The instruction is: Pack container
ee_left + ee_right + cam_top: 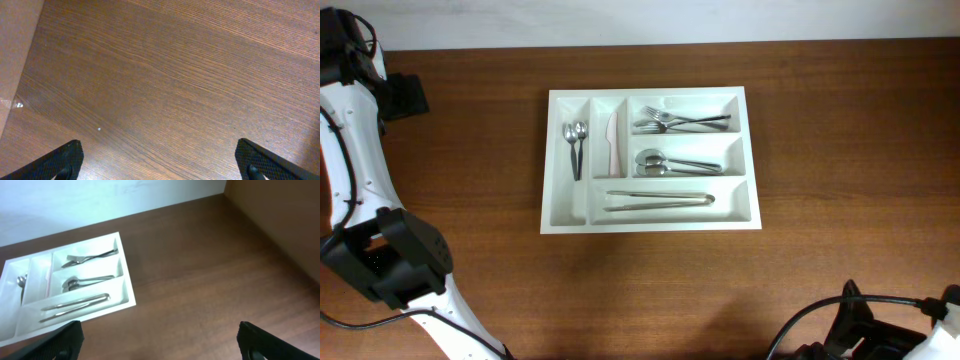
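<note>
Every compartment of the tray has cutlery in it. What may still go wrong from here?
1. Nothing visible holds the container on the smooth table; a nudge on its rim might slide it.
2. The forks lie crossed in a pile; the open right gripper, if it reaches in, may snag and scatter them.

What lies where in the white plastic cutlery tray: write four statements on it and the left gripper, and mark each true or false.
1. The metal forks lie in the top long compartment, as the overhead view shows it, of the large white rectangular plastic cutlery tray. True.
2. The pale pink knife lies among the forks. False: it lies alone in a narrow upright compartment.
3. The long metal tongs lie in the bottom long compartment. True.
4. The left gripper holds a spoon. False: it is open and empty above the brown wooden table.
</note>
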Tool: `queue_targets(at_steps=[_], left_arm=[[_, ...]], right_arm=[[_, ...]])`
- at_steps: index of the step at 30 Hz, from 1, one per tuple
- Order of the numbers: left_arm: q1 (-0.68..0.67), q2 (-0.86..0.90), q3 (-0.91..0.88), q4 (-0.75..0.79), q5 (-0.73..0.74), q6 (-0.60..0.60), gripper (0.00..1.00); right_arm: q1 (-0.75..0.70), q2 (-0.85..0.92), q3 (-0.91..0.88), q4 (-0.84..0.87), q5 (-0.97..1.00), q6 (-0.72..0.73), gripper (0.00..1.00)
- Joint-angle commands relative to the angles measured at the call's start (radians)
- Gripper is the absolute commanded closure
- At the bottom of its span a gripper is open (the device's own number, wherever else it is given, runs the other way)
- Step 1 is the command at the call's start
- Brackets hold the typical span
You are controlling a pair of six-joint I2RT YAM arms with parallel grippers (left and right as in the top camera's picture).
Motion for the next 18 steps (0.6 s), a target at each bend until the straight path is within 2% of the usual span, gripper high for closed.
queue_targets(at_steps=[1, 12, 18], left_arm=[[0.004, -0.008, 0.018, -0.001, 0.010, -0.010, 0.01], [0.004, -0.008, 0.018, -0.002, 0.010, -0.010, 0.01], [0.004, -0.008, 0.018, -0.002, 0.010, -0.010, 0.01]], right_arm=[[-0.002, -0.002, -0.004, 0.045, -0.014, 0.008, 0.01], [0.004, -0.069, -0.005, 0.196, -0.008, 0.047, 0.01], [0.090, -0.170, -0.045, 0.401, -0.008, 0.023, 0.01]])
